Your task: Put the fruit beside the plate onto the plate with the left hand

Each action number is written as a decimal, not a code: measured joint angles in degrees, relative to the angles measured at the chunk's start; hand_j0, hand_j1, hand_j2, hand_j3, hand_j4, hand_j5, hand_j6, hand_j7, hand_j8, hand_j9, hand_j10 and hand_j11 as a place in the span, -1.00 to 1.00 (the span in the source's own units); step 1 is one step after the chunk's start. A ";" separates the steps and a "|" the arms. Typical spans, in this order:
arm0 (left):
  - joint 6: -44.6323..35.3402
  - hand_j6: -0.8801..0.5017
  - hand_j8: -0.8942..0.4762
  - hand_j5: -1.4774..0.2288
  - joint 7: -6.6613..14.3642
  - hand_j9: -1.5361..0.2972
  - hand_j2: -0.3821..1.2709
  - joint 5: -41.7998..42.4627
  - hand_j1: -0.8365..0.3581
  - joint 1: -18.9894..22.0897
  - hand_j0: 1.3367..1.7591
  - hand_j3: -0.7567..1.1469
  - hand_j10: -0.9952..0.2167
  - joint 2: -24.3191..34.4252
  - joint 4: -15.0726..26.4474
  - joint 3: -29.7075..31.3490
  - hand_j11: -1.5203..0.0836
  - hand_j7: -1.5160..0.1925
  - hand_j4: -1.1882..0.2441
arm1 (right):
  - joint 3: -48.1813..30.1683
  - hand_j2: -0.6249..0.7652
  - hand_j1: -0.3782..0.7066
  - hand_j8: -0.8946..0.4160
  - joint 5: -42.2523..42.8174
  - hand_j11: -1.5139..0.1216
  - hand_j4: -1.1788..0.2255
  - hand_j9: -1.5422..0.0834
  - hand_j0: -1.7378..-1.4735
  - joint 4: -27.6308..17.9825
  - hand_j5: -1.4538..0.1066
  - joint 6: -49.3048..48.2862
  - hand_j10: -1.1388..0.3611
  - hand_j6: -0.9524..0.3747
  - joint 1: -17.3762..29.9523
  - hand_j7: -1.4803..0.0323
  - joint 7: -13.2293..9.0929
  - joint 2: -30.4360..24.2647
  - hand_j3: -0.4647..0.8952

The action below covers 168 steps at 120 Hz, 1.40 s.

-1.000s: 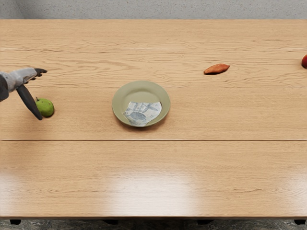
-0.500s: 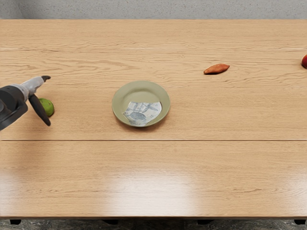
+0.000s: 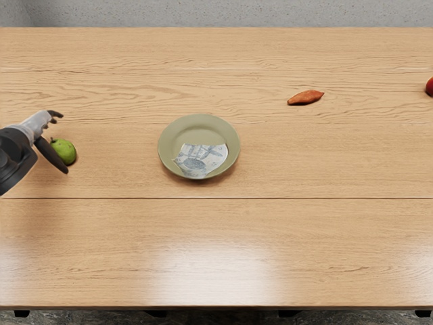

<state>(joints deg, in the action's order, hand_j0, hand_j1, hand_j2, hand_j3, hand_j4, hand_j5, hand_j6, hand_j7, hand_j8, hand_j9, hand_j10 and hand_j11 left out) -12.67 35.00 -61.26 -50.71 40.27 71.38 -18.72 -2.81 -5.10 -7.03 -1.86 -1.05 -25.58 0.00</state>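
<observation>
Green fruit (image 3: 65,151), small & round w/ a short stem, sits on the wooden table (image 3: 270,230) near its left edge, well left of the plate (image 3: 177,128) and not on it. It rests on the wood, not lifted.

Left hand (image 3: 37,128) comes in from the left edge, right up against the fruit. The hand is spread, not clenched. One dark digit (image 3: 54,156) slants down across the fruit's left side and looks to touch or just overlap it; can't tell which. The other fingertips (image 3: 54,114) curl above & to the left of the fruit, clear of it. Nothing is held. Dark forearm shows at the left edge below the hand.

Plate is olive-green, round, approx. mid-table, w/ a white-and-blue patterned patch in its lower centre.

Further out: an orange-red tapered item (image 3: 305,97) lies flat on the wood, up & right of the plate, well apart from it. A red round thing (image 3: 429,86) is cut off by the right edge, far from everything else.

Grey surface runs along the top, behind the table's far edge.
</observation>
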 joint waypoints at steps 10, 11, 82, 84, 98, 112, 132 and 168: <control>0.01 -0.03 0.00 0.42 0.00 0.39 -0.48 0.25 0.58 0.00 0.52 -0.20 0.30 -0.04 -0.01 0.20 0.57 0.47 0.37 | 0.00 -0.10 -0.95 0.36 0.00 0.85 0.68 0.90 -0.40 0.00 0.86 0.01 0.52 0.43 0.00 0.96 0.00 0.00 -0.32; 0.01 -0.03 -0.01 0.42 0.00 0.38 -0.48 0.27 0.57 0.00 0.52 -0.20 0.29 -0.03 -0.01 0.23 0.56 0.46 0.36 | -0.01 -0.10 -0.95 0.36 0.00 0.85 0.68 0.90 -0.40 0.00 0.86 0.01 0.52 0.43 0.00 0.96 0.00 0.00 -0.32; 0.28 -0.34 -0.32 0.09 0.00 0.08 -0.43 1.93 0.14 0.05 0.52 -0.20 -0.06 -0.01 0.41 0.87 0.21 0.13 0.07 | 0.20 -0.10 -0.95 0.36 0.00 0.85 0.68 0.90 -0.40 0.00 0.86 -0.01 0.52 0.43 -0.29 0.96 0.00 0.00 -0.32; 0.29 -0.35 -0.33 0.08 0.00 0.07 -0.43 1.99 0.13 0.02 0.52 -0.20 -0.07 -0.01 0.41 0.88 0.20 0.12 0.06 | 0.21 -0.10 -0.95 0.36 0.00 0.85 0.68 0.90 -0.40 0.00 0.86 -0.01 0.52 0.43 -0.30 0.96 0.00 0.00 -0.32; 0.35 -0.41 -0.38 0.02 0.00 0.02 -0.42 2.74 0.06 0.00 0.52 -0.20 -0.13 -0.01 0.42 1.12 0.14 0.07 0.00 | 0.24 -0.10 -0.95 0.36 0.00 0.85 0.68 0.90 -0.40 0.00 0.86 -0.01 0.52 0.43 -0.34 0.96 0.00 0.00 -0.32; 0.41 -0.44 -0.38 -0.03 0.00 -0.04 -0.41 3.25 -0.02 0.00 0.52 -0.20 -0.20 -0.10 0.42 1.19 0.08 0.01 -0.06 | 0.25 -0.10 -0.95 0.36 0.00 0.85 0.68 0.90 -0.40 0.00 0.86 0.00 0.52 0.43 -0.35 0.96 0.00 0.00 -0.32; 1.03 -0.42 -0.35 -0.11 0.02 -0.13 -0.32 3.47 -0.09 -0.09 0.51 -0.20 -0.29 -0.02 0.49 1.16 -0.02 -0.08 -0.14 | 0.25 -0.10 -0.95 0.36 0.01 0.85 0.68 0.90 -0.40 0.01 0.86 0.01 0.52 0.43 -0.35 0.96 0.00 0.00 -0.32; 2.96 -0.38 -0.33 -0.30 -0.05 -0.29 -0.15 5.75 -0.12 -0.71 0.50 -0.20 -0.44 0.51 0.83 0.90 -0.22 -0.25 -0.27 | 0.21 -0.10 -0.95 0.36 0.00 0.85 0.68 0.90 -0.40 0.00 0.86 0.00 0.52 0.43 -0.36 0.96 0.00 0.00 -0.32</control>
<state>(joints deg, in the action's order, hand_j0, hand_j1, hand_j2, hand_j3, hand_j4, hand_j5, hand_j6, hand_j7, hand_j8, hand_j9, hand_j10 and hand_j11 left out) -9.71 34.95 -55.51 -51.43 40.78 72.21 -17.82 -2.60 -5.10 -7.03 -1.86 -1.42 -25.58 0.00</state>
